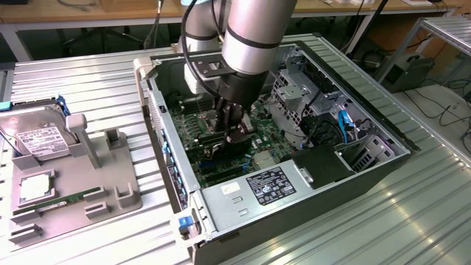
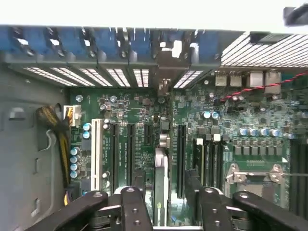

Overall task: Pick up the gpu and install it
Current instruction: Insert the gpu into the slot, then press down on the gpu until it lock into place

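Note:
My gripper (image 1: 231, 135) reaches down inside the open computer case (image 1: 174, 144), low over the green motherboard (image 1: 266, 137). In the wrist view the gpu (image 2: 161, 175) stands edge-on between the black fingers (image 2: 132, 207), and the gripper (image 2: 166, 199) is part open around it. The card's silver end bracket (image 2: 166, 60) lies against the row of rear slot openings with blue clips (image 2: 72, 43). The card's lower edge runs in line with the long black expansion slots (image 2: 129, 154) on the motherboard (image 2: 231, 120); whether it is seated I cannot tell.
A grey parts tray (image 1: 118, 201) lies at the exterior view's left with a silver hard drive (image 1: 37, 138), a RAM stick (image 1: 59, 203) and a small square chip (image 1: 33, 187). Inside the case are the drive cage (image 1: 294, 91), blue cables (image 1: 344, 124) and the CPU socket (image 2: 255, 180).

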`<state>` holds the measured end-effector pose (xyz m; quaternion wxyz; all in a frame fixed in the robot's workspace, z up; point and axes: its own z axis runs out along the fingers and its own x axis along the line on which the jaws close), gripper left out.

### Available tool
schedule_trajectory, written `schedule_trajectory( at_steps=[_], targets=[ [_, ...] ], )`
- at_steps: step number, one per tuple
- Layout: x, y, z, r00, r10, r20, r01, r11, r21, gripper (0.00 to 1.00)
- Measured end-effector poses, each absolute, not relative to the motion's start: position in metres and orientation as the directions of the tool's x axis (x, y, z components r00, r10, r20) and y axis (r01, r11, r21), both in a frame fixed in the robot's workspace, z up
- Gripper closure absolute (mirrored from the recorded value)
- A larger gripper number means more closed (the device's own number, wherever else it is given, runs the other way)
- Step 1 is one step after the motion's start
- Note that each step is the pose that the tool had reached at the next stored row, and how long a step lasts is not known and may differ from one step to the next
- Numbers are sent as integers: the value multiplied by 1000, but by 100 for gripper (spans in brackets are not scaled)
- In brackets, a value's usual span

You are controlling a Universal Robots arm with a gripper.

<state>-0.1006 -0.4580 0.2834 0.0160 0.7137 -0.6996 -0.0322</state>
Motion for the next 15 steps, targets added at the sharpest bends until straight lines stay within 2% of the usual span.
schedule_trajectory(
  at_steps=[2, 4, 15],
  targets=[
    [-107, -453, 293, 19, -1000, -24, -998, -21, 67, 87],
    [-107, -453, 293, 19, -1000, -24, -998, -21, 67, 89],
    [-107, -453, 293, 19, -1000, -24, -998, -21, 67, 89]
  ],
)
